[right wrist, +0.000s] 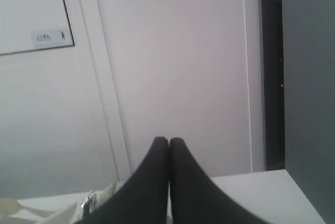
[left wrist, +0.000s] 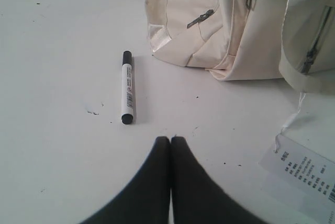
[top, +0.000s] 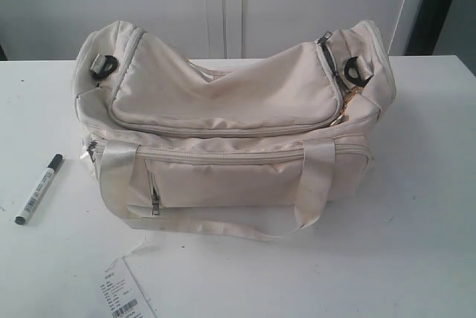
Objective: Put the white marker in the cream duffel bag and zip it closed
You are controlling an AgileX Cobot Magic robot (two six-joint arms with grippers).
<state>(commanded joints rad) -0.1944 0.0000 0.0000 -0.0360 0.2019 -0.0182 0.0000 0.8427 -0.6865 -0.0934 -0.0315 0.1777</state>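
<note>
white marker from the left gripper: white marker (left wrist: 127, 87) lies on the table a little way out ahead of the left gripper (left wrist: 170, 139), slightly off to one side of where the tips point, not touching
left gripper: black fingers pressed together, nothing between them, hanging above the table
long axis: barrel runs nearly in line with the fingers, so I'd guess the wrist needs a turn to close across it instead of along it
marker look: slim, round, smooth white barrel with small print, dark at both ends; lies flat and looks like it'd roll
nearer arm: definitely the left; in the exterior view the marker sits left of the bag, clear of it
right gripper: right gripper (right wrist: 168, 140) also closed tight and empty, up high, facing the wall, with only a bit of bag below it
cream duffel bag: cream duffel bag (top: 223, 110) is big, soft and saggy in the middle of the table, webbing handles (top: 316, 177) flopped down the front
top zipper: curved top zipper (top: 223, 131) looks shut to me, so the bag probably has to be opened first
paper tag: white paper tag (left wrist: 306, 174) with a barcode lies flat near the bag, not the marker
table: plain white table (top: 416, 221), smooth, a few specks
</note>
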